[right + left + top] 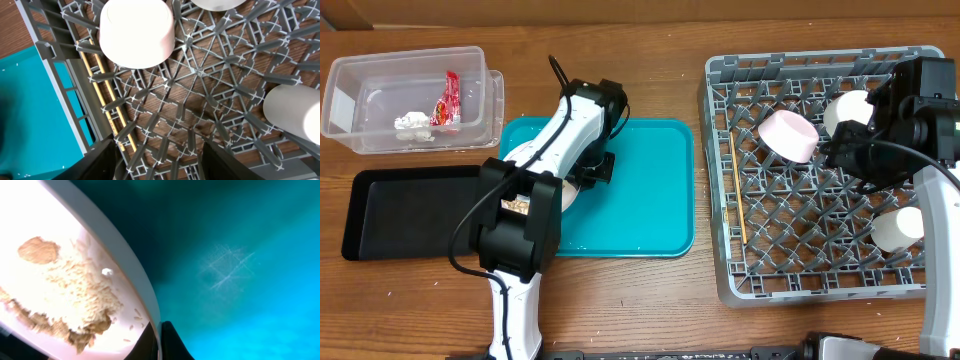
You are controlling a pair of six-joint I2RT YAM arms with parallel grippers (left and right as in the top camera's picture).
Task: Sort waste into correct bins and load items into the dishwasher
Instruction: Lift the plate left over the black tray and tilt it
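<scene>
On teal tray (650,190), left tool (159,342) pinches plate (131,262) rim; right tool (161,164) gapes above grey rack (800,250).

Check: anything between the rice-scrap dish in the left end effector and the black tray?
Nothing visible. The left end effector is shut on the rim of the white round dish over the teal plastic tray. The shallow black rectangular tray sits beside it, with only the left arm itself overhanging its near end.
</scene>
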